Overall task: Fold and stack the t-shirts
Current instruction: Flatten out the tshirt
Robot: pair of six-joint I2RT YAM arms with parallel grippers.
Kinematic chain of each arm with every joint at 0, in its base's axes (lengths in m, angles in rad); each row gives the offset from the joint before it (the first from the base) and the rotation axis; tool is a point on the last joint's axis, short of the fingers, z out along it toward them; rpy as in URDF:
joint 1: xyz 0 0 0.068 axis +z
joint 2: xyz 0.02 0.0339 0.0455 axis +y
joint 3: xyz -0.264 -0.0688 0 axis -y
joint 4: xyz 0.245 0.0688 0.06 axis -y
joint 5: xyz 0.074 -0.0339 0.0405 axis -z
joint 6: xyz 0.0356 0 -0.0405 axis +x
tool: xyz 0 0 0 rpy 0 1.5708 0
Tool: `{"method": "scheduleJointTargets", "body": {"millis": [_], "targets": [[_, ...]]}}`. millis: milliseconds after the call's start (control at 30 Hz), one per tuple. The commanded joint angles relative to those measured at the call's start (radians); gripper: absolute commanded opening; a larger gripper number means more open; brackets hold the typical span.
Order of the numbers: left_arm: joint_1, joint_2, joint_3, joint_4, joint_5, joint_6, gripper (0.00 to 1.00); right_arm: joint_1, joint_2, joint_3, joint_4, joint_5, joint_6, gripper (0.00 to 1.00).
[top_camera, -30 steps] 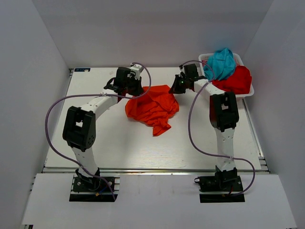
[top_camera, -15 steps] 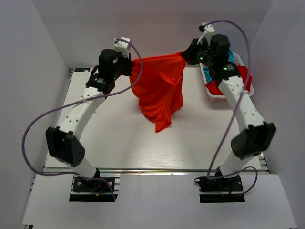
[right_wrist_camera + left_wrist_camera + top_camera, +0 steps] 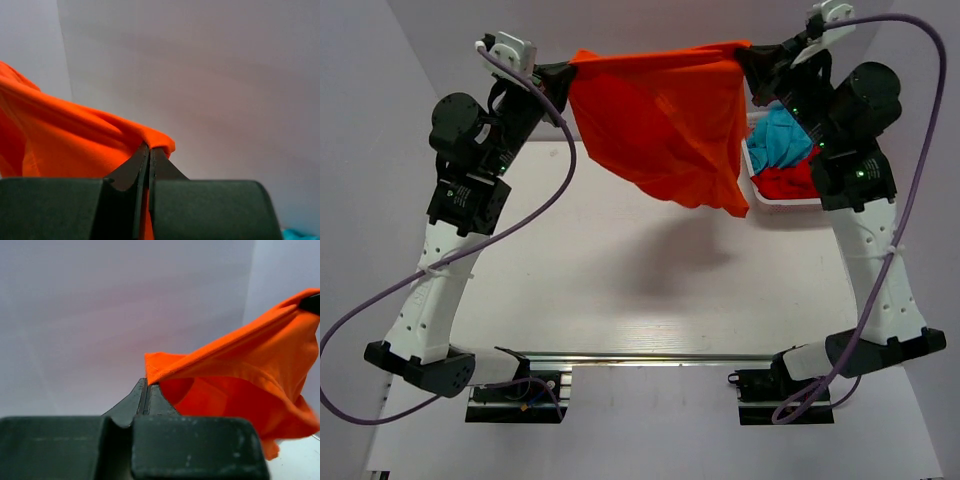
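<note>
The bright orange-red t-shirt [image 3: 665, 120] hangs in the air, stretched between both grippers high above the table. My left gripper [image 3: 563, 72] is shut on its left top corner; in the left wrist view the gripper [image 3: 147, 384] pinches the orange-red t-shirt [image 3: 240, 375]. My right gripper [image 3: 748, 55] is shut on the right top corner, and the right wrist view shows that gripper [image 3: 149, 148] with the orange-red t-shirt [image 3: 65, 145] draped over its tips. The teal-blue t-shirt [image 3: 778, 140] and the deeper red t-shirt [image 3: 786, 183] lie in the basket.
The small white plastic basket [image 3: 752, 192] stands at the back right of the white table [image 3: 620, 290]. White walls close in the back and both sides. Purple cables loop from both arms.
Both arms have risen and spread apart, lifting the orange-red t-shirt from the table to hang fully in the air, stretched wider between the grippers.
</note>
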Motion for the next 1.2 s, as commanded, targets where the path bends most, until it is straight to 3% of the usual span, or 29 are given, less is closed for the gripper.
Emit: {"method": "scheduleJointTargets", "body": {"millis": [0, 300, 433, 667, 833, 867, 1000, 1167], "targets": [[0.026, -0.057, 0.083, 0.02, -0.053, 0.035, 0.0, -0.037, -0.096, 0.076, 0.118, 0.153, -0.13, 0.0], [0.026, -0.139, 0.092, 0.01, -0.062, 0.054, 0.0, -0.04, -0.257, 0.004, 0.233, 0.211, -0.19, 0.0], [0.026, -0.16, 0.052, 0.02, -0.062, 0.054, 0.0, -0.04, -0.276, -0.019, 0.203, 0.158, -0.169, 0.0], [0.035, -0.157, -0.212, 0.085, -0.122, -0.021, 0.0, -0.038, -0.216, -0.177, 0.169, -0.005, -0.056, 0.0], [0.044, -0.068, -0.472, 0.126, -0.233, -0.144, 0.0, -0.037, -0.158, -0.395, 0.273, -0.077, 0.034, 0.0], [0.044, -0.047, -0.501, 0.135, -0.263, -0.161, 0.0, -0.037, -0.123, -0.495, 0.323, -0.085, 0.072, 0.0], [0.053, 0.082, -0.621, 0.169, -0.306, -0.224, 0.0, -0.032, 0.154, -0.538, 0.329, -0.146, 0.139, 0.0], [0.087, 0.313, -0.644, 0.169, -0.297, -0.264, 0.0, -0.015, 0.482, -0.316, 0.176, -0.221, 0.15, 0.0]]}}
